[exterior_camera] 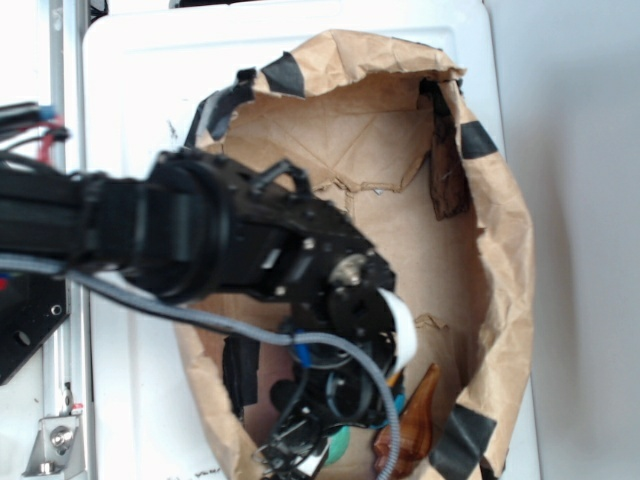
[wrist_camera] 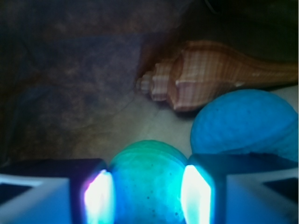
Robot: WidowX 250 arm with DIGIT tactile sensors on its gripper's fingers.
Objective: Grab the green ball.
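Reaching down into the brown paper bag [exterior_camera: 505, 250], the gripper [wrist_camera: 147, 191] is closing its two fingers [wrist_camera: 96, 198] around the green ball [wrist_camera: 147, 182], one pad pressing on each side of it. The ball is sitting on the bag's floor. Just beside the green ball, the blue dimpled ball [wrist_camera: 243, 121] is lying, partly behind one finger. Beyond both, the orange-brown spiral shell [wrist_camera: 210, 77] is resting, touching the blue ball.
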